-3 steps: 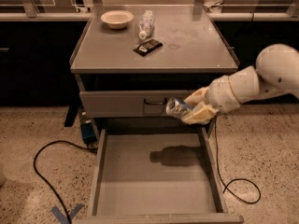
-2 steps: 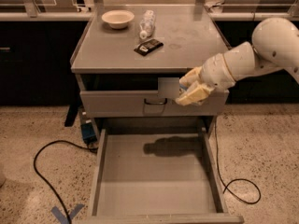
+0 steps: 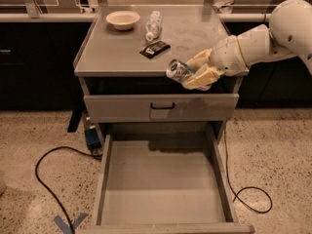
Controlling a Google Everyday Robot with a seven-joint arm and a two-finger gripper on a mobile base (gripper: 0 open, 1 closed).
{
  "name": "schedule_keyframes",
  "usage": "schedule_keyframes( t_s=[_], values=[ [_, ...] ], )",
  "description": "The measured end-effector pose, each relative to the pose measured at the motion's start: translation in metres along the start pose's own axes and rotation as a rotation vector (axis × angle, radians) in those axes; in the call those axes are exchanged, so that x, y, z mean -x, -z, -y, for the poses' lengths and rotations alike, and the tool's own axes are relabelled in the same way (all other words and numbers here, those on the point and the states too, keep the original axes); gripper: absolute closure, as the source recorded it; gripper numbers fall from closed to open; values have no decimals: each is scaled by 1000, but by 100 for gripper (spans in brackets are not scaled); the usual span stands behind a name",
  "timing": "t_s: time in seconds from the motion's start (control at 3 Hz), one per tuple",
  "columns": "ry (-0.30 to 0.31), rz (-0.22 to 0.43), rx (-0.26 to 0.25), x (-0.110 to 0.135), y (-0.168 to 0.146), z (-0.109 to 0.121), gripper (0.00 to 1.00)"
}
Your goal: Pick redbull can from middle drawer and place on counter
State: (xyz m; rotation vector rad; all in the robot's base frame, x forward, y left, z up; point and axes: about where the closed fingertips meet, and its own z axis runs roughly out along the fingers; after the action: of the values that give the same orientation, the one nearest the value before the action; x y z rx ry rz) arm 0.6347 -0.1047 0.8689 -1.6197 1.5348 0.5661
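My gripper (image 3: 193, 72) clamps redbull can (image 3: 176, 69) at counter (image 3: 122, 50) front edge; can near-horizontal, free end pointing view-left; middle drawer (image 3: 161, 182) open below.

Gripper (image 3: 193, 72) cream-tan, at front edge of grey counter (image 3: 122, 52), clamped on silver-blue can (image 3: 178, 70); arm (image 3: 253, 43) white. Open drawer (image 3: 161, 179) plain matte grey; bowl (image 3: 123, 19) cream; packet (image 3: 154, 48) black; bottle (image 3: 153, 24) clear. Floor (image 3: 273, 145) beige, dark-speckled; cable (image 3: 41, 177) black; tape (image 3: 68, 223) blue.
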Motion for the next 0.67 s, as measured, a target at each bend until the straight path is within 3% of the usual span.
schedule_keyframes(
  t_s=[0.33, 0.67],
  values=[
    [0, 0, -1, 0, 0, 0, 100],
    [17, -28, -61, 7, 10, 29, 100]
  ],
)
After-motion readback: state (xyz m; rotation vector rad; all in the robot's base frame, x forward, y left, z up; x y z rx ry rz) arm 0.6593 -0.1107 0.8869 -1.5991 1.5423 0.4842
